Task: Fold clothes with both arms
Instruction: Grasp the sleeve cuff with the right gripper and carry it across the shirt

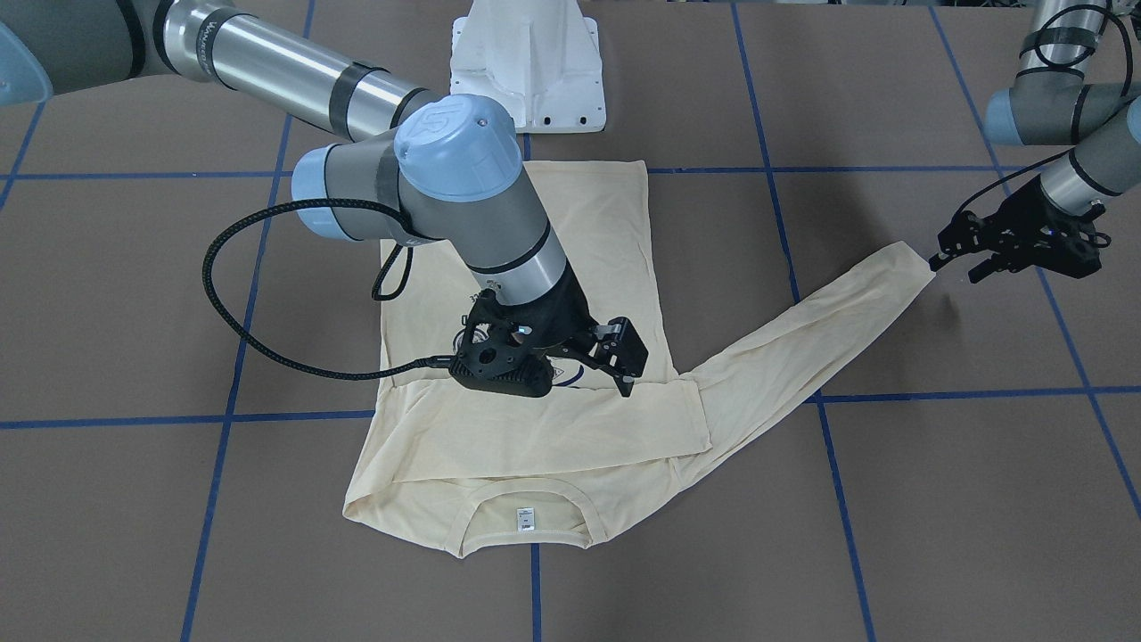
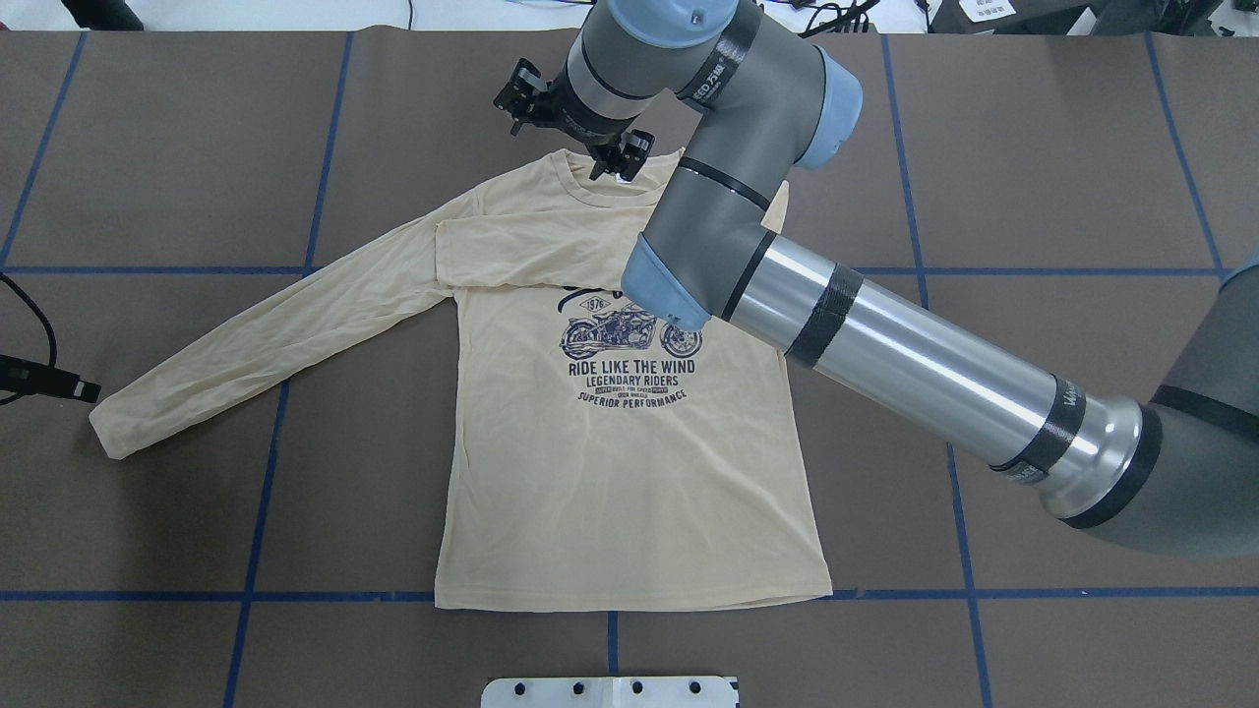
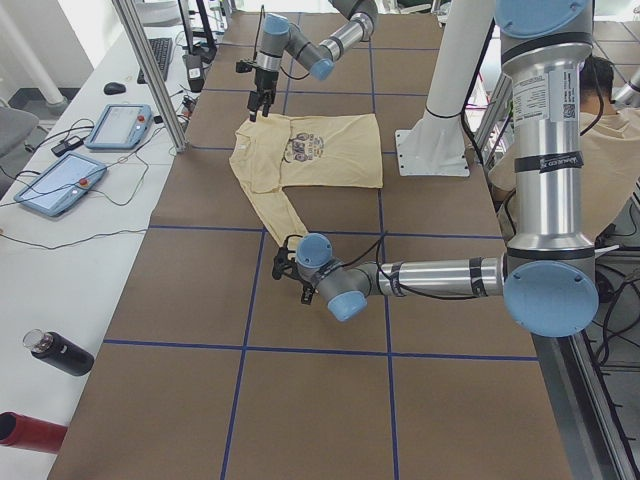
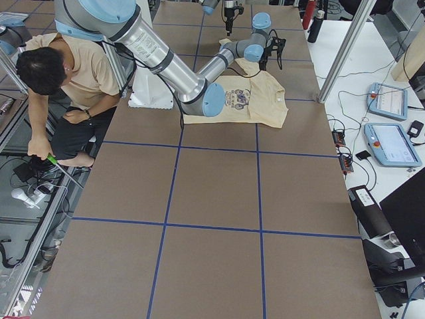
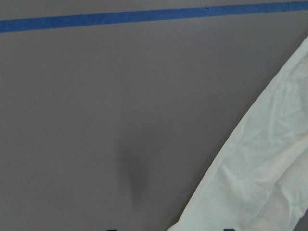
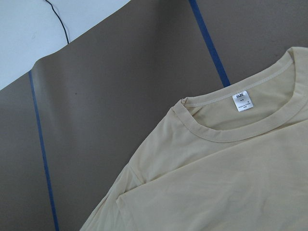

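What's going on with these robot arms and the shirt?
Two arms are folding a cream long-sleeved T-shirt lying print-up on the table. One sleeve already lies across the chest. The right gripper hovers open near the collar, holding nothing; the left gripper is open beside the cuff of the outstretched sleeve.
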Controlling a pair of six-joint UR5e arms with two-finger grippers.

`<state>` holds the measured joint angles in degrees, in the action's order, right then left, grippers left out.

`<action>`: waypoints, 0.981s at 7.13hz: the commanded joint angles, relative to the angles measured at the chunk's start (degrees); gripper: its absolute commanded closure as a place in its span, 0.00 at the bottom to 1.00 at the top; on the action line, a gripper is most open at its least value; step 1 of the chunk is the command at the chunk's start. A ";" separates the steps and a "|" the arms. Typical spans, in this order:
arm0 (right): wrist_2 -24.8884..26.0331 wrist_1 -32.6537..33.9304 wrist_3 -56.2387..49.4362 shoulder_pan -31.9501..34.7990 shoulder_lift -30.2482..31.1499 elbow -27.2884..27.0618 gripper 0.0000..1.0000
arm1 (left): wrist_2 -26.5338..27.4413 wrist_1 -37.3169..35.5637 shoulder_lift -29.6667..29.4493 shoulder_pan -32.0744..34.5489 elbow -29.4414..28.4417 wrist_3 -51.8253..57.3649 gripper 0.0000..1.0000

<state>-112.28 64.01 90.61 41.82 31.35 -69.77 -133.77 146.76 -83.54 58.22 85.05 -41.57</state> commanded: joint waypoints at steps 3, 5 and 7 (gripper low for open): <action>-0.14 -0.56 0.09 0.19 0.90 -0.36 0.00 | -0.09 0.10 -0.13 -2.32 -0.77 0.08 0.52; -0.22 -0.56 0.00 0.11 1.78 -1.06 0.00 | 0.00 0.02 -0.57 -2.59 -1.11 -0.01 0.52; -0.22 -0.56 0.00 0.11 1.78 -1.07 0.00 | 0.00 0.10 -0.92 -2.59 -1.82 -0.01 0.53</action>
<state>-112.50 63.46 90.62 41.94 33.07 -70.78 -133.82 146.84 -84.19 55.67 83.71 -41.62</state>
